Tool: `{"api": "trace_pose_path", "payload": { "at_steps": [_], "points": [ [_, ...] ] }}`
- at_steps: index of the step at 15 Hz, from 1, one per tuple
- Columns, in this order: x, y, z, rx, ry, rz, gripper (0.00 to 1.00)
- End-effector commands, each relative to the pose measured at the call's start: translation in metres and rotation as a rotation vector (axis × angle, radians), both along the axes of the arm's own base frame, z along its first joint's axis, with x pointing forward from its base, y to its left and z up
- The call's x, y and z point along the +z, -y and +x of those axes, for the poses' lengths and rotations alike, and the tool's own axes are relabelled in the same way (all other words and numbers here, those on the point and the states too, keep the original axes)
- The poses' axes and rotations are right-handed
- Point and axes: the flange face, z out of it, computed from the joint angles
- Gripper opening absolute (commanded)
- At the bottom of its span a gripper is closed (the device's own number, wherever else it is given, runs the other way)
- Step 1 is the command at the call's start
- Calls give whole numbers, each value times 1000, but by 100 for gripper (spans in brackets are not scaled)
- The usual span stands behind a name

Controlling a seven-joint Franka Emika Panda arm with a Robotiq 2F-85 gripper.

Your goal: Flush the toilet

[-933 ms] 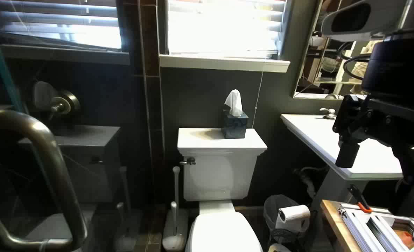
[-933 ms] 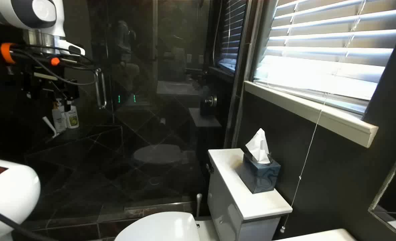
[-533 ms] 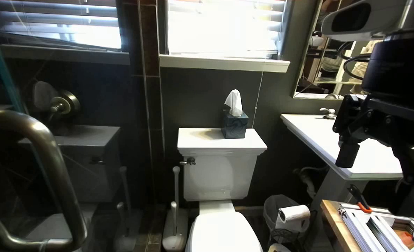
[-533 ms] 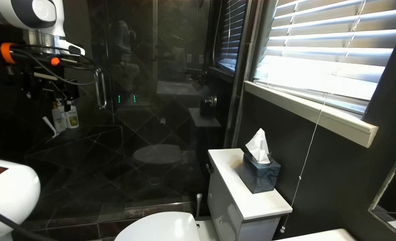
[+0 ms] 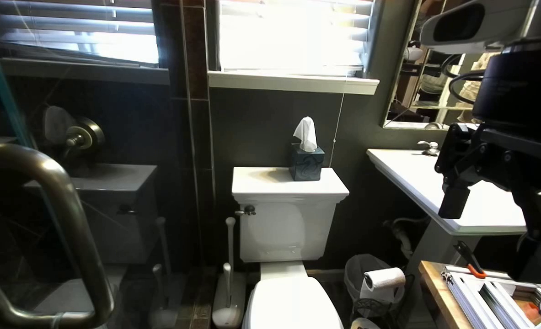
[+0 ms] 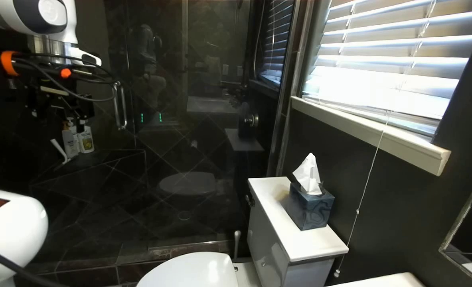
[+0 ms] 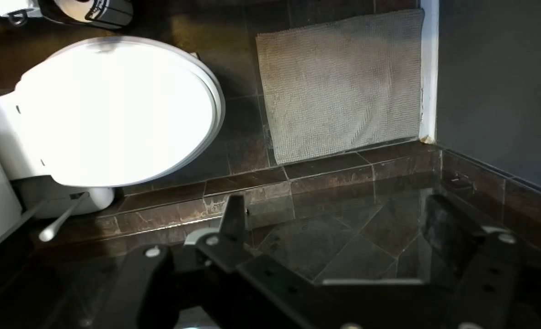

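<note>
The white toilet stands against the dark wall with its lid down; it also shows in an exterior view and in the wrist view. Its small metal flush lever is at a front corner of the tank, also visible in an exterior view; it does not show in the wrist view. My black gripper is open and empty, raised in the air well apart from the toilet. In the wrist view my gripper has its fingers wide apart over the tiled shower floor and curb.
A tissue box stands on the tank lid. Toilet brushes stand beside the tank under the lever. A white sink, a bin and a wooden table are nearby. A glass door handle is close to the camera.
</note>
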Motion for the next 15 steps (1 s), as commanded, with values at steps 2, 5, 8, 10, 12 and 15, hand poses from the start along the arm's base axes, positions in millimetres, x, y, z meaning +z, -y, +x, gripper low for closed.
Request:
{"api": "trace_pose_path", "payload": {
  "at_steps": [2,5,8,10,12,15],
  "points": [
    [-10,24,33,-135,67,4,100],
    [-36,70,72,-284,140,-16,100],
    [-72,127,103,-431,190,-51,100],
    [-100,167,118,-541,203,-73,100],
    [-126,204,129,-659,202,-84,100],
    [-162,244,148,-829,203,-100,66]
  ]
}}
